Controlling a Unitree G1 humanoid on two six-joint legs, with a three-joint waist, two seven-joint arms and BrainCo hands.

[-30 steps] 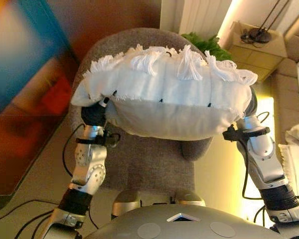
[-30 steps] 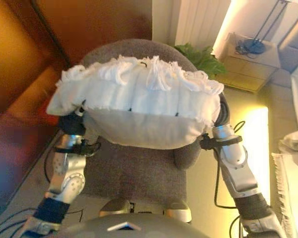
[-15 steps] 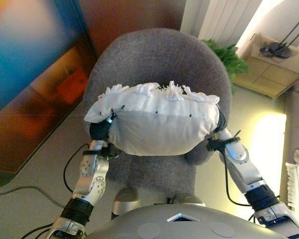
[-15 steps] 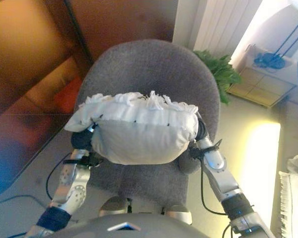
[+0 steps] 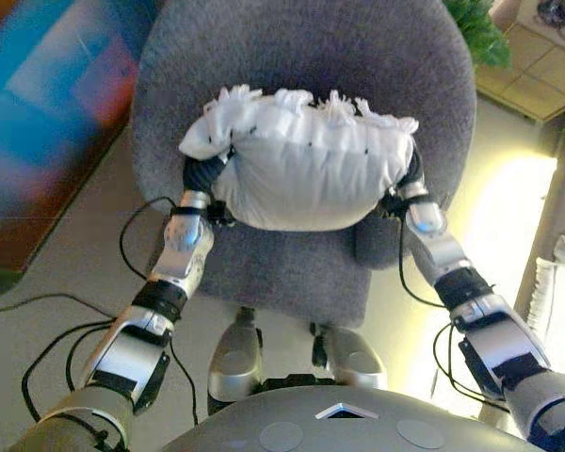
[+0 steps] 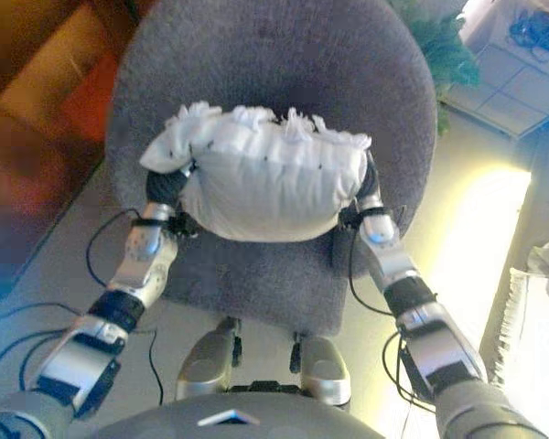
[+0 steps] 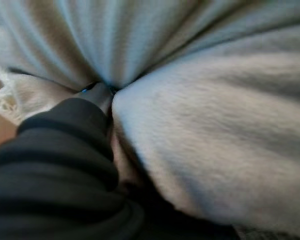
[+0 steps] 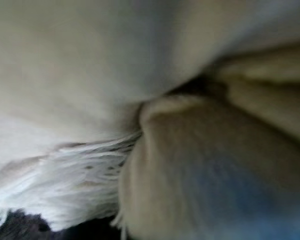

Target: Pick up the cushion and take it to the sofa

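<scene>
The white cushion (image 5: pixel 306 165) with a fringed far edge is held between my two hands, over the seat of a grey round armchair (image 5: pixel 292 47). My left hand (image 5: pixel 203 175) presses against its left end and my right hand (image 5: pixel 410 181) against its right end; the cushion hides most of both. In the left wrist view the dark cover (image 7: pixel 55 165) lies against the cushion's cloth (image 7: pixel 215 125). The right wrist view shows only the cushion (image 8: pixel 80 75) and its fringe (image 8: pixel 65 185) from very close. I cannot tell whether the cushion touches the seat.
A green plant (image 5: pixel 471 24) and a tiled low table (image 5: pixel 546 66) stand behind the armchair at the right. A white fringed cloth (image 5: pixel 563 282) lies at the right edge. A dark glossy panel (image 5: pixel 38 141) runs along the left. Cables (image 5: pixel 38 311) trail on the floor.
The cushion has gone from high and close to the camera down and forward, lower over the armchair seat, with both arms stretched out. The camera has tilted down.
</scene>
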